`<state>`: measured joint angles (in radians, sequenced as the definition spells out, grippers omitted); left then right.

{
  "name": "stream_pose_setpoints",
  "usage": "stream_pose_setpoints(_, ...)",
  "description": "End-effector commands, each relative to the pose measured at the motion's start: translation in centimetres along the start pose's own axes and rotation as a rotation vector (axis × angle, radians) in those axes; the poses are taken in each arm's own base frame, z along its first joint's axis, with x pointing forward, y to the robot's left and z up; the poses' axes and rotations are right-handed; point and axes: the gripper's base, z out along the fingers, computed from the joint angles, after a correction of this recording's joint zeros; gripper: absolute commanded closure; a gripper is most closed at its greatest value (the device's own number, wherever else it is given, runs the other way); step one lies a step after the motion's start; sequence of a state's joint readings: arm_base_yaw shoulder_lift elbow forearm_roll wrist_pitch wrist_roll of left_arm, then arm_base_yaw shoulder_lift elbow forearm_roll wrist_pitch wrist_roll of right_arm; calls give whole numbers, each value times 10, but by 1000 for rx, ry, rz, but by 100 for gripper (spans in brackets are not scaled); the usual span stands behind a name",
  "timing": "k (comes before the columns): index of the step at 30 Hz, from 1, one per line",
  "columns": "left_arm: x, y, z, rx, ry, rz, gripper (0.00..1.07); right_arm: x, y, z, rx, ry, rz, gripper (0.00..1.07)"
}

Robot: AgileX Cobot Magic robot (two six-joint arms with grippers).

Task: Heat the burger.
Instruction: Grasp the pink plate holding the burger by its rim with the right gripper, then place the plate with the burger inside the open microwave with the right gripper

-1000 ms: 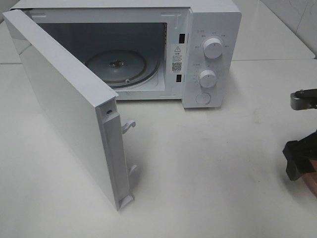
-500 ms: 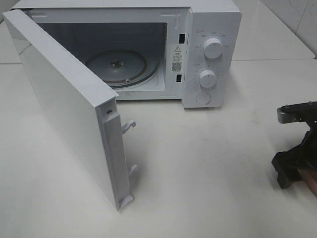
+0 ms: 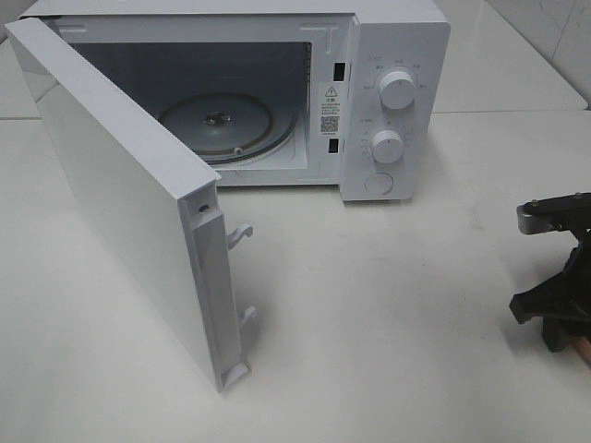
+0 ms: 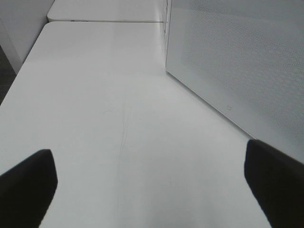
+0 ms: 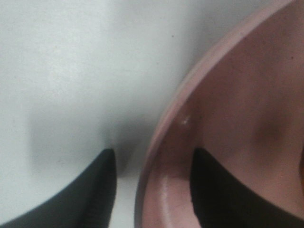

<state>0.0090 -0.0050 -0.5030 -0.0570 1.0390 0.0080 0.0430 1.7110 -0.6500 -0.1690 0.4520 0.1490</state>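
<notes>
The burger is not visible in any view. In the right wrist view my right gripper (image 5: 152, 190) straddles the rim of the salmon-pink plate (image 5: 237, 104). One finger stands outside on the table and the other over the plate's inside, with a small gap showing at the rim. The exterior high view shows this gripper (image 3: 563, 323) low at the right edge, with a sliver of the plate (image 3: 585, 351) beside it. My left gripper (image 4: 152, 190) hangs open and empty above bare table. It does not show in the exterior high view.
The white microwave (image 3: 388, 92) stands at the back with its door (image 3: 120, 203) swung wide toward the front left. Its glass turntable (image 3: 217, 125) is bare. In the left wrist view the door's perforated panel (image 4: 237, 61) is close by.
The right gripper has shifted left and sunk lower at the plate's edge. Its fingers have drawn closer together around the rim. The left arm is unmoved.
</notes>
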Motion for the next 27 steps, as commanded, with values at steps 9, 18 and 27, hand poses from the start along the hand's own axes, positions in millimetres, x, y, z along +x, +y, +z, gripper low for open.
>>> stream_pose_setpoints(9, 2, 0, -2, -2, -18, -6, 7, 6, 1, 4, 5, 63, 35, 107)
stream_pose_setpoints(18, 2, 0, -2, -2, -18, -6, 7, 8, 15, 1, 91, 70, -8, 107)
stream_pose_setpoints(27, 2, 0, -2, -2, -18, -6, 7, 12, 27, -10, 189, 61, -58, 107)
